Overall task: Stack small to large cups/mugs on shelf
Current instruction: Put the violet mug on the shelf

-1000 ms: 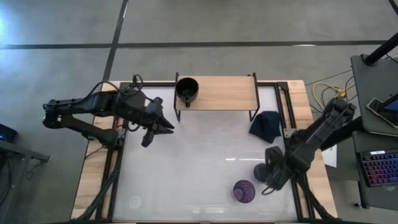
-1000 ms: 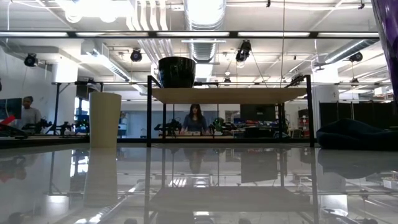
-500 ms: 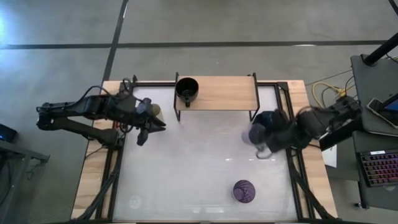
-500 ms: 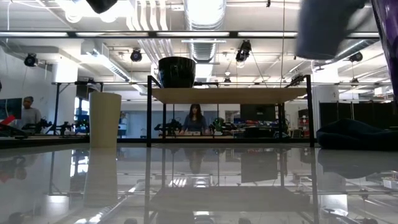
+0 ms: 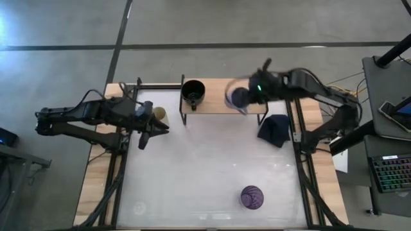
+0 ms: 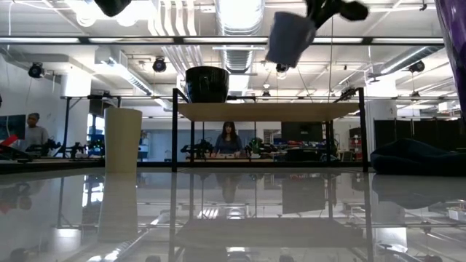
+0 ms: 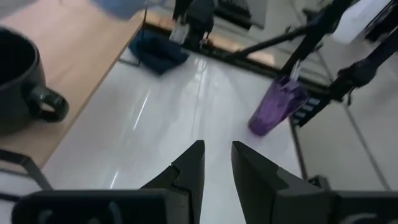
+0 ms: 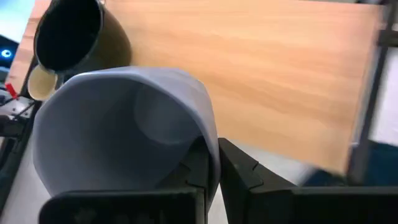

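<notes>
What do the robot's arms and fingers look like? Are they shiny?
Both arms are black, made of jointed segments with thin black cables looped along them. The left gripper has two flat, dark, wedge-shaped fingers, matte rather than shiny. The right gripper has the same dark fingers, and a small green light glows on its wrist.

The white tabletop (image 5: 199, 173) carries the shelf (image 5: 221, 96) along its far edge. A black mug (image 5: 192, 91) sits on the shelf's left end (the rest of the wooden board is bare). On the tabletop, a cream cup (image 5: 160, 115) stands just left of the shelf, a dark navy cloth (image 5: 275, 129) lies near the right edge, and a purple tumbler (image 5: 252, 197) stands toward the near right corner.
</notes>
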Controlling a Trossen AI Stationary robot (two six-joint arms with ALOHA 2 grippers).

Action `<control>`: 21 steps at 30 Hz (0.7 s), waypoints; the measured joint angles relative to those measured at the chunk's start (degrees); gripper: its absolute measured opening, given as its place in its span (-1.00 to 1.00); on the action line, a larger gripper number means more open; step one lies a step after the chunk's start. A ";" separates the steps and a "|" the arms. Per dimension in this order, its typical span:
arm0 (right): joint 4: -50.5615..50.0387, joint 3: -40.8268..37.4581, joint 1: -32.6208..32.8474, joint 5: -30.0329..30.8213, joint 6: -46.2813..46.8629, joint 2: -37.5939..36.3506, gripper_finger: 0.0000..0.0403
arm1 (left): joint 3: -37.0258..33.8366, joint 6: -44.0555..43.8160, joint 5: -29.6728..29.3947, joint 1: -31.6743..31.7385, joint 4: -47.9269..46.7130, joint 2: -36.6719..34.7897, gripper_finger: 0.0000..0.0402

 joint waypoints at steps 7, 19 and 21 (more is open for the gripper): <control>1.10 5.77 -9.29 -11.03 -7.39 9.39 -0.94 | 0.00 -0.95 -1.17 0.00 0.69 -3.15 -0.67; -9.13 26.92 -10.48 -12.73 -13.93 27.45 -0.94 | -0.02 -0.69 -1.72 0.00 0.53 -4.42 -0.67; -10.70 28.88 -10.49 -12.55 -14.54 29.10 -0.94 | -0.02 -0.67 -1.72 0.00 -0.01 -4.52 -0.67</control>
